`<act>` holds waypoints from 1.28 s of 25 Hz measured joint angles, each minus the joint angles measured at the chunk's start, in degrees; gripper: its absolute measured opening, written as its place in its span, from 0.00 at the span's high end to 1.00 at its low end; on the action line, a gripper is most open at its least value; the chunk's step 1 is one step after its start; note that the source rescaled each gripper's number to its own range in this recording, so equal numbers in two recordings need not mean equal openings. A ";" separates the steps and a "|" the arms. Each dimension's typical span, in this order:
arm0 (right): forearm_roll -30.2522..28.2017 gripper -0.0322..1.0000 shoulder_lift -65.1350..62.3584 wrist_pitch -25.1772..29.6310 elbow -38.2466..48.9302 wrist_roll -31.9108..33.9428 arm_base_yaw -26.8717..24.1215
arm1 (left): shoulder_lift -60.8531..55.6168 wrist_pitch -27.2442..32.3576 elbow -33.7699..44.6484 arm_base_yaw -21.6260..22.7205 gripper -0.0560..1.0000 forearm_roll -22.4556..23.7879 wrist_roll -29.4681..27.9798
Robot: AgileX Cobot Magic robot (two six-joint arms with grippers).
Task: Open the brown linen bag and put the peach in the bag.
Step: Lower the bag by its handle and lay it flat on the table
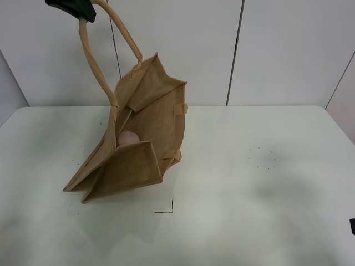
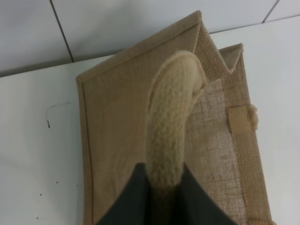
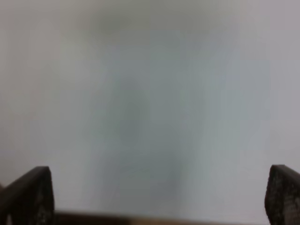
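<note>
Two grippers: left gripper (image 1: pixel 77 8), upper left of frame, clamped on beige handle (image 2: pixel 173 117), holds brown linen bag (image 1: pixel 141 155) tilted, mouth open, left of centre on white table (image 1: pixel 249 183). Peach (image 1: pixel 127 138) inside bag. Right gripper (image 3: pixel 159 197) spread wide, empty.

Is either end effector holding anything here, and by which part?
The left end effector holds the brown linen bag by one beige loop handle, near the loop's top. The right end effector is open, holding nothing.
</note>
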 joint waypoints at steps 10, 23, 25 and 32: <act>0.00 0.00 -8.81 0.02 0.06 0.05 0.00 | 0.00 0.00 0.00 0.00 0.95 0.00 0.17; 0.25 0.00 -12.39 0.02 0.17 0.05 0.00 | 0.00 0.00 0.00 0.00 0.95 0.00 0.17; 0.25 0.00 -13.24 0.02 0.17 0.05 0.00 | 0.00 0.00 0.00 0.00 0.95 0.00 0.17; 0.42 0.00 -17.76 0.02 0.17 0.05 0.00 | 0.00 0.00 0.00 0.00 0.95 0.00 0.18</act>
